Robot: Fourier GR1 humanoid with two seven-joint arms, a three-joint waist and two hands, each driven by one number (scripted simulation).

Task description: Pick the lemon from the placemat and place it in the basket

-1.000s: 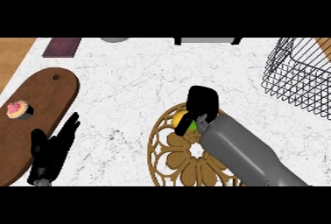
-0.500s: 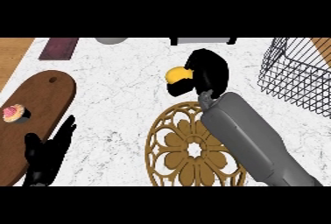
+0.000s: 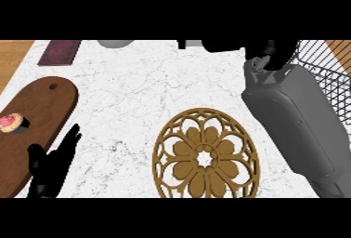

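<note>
The round golden openwork placemat point(image 3: 205, 155) lies on the marble counter with nothing on it. My right forearm reaches up the right side, and my right hand point(image 3: 269, 50) sits curled at the view's top edge, just left of the black wire basket point(image 3: 323, 69). The lemon does not show anywhere; the curled hand and the top edge hide it. My left hand point(image 3: 47, 168) rests open at the lower left, fingers up, beside the wooden board.
A brown wooden board point(image 3: 37, 118) at the left carries a small pink-topped pastry point(image 3: 12, 122). A dark red block point(image 3: 60, 51) and a grey round object point(image 3: 115, 43) lie along the back edge.
My right hand has lifted the lemon off the placemat and carried it up and to the right, toward the basket; the lemon showed half a second ago and is now hidden. The left hand stayed put.
</note>
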